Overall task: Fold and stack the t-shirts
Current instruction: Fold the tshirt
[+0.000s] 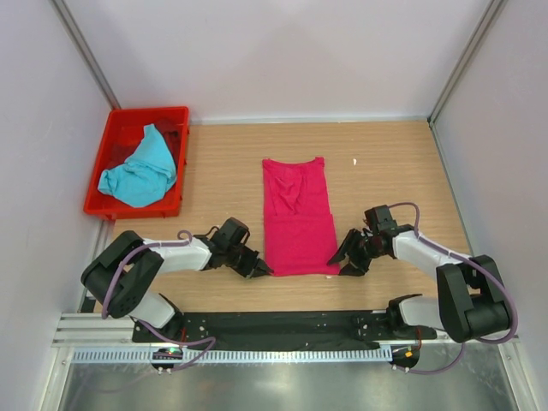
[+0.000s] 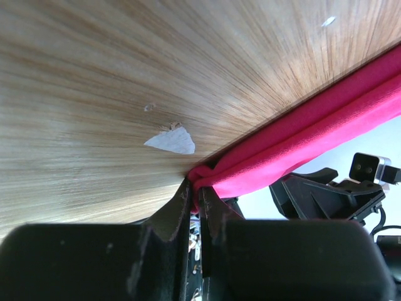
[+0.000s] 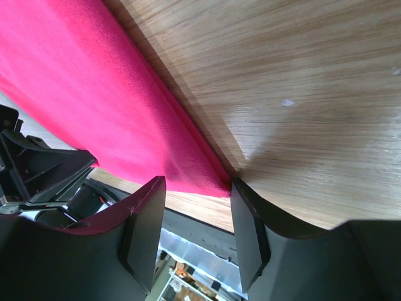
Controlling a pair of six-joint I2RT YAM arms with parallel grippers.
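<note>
Pink t-shirt [image 1: 296,214] lies flat mid-tabletop [image 1: 394,163], already narrowed to a long strip, collar toward the far edge, hem toward the near edge. Turquoise t-shirt [image 1: 139,168] sits crumpled in the red crate [image 1: 96,204] at the far-left corner, untouched.

Left gripper [image 1: 259,268] is at the strip's near-left corner. In the wrist view its jaws are pinched together on the very tip of the hem. Right gripper [image 1: 346,260] is at the near-right corner, jaws apart, with the cloth corner lying between the fingers [image 3: 149,207] but not clamped.

Risks, judged from this:
- Uneven hold. If the arms lift or sweep now, only the left corner would rise, so the hem skews and the fold lands crooked.
- Left pinch is shallow, right at the edge. The cloth could slide out under tension, or only the top layer might be caught and the strip would open up.
- Right jaws may close on air or nudge the corner inward instead of trapping it, bunching the hem.
- Both grippers sit low on the tabletop, so dragging could wrinkle the strip.

Right side needs a firm clamp before any lift.
</note>
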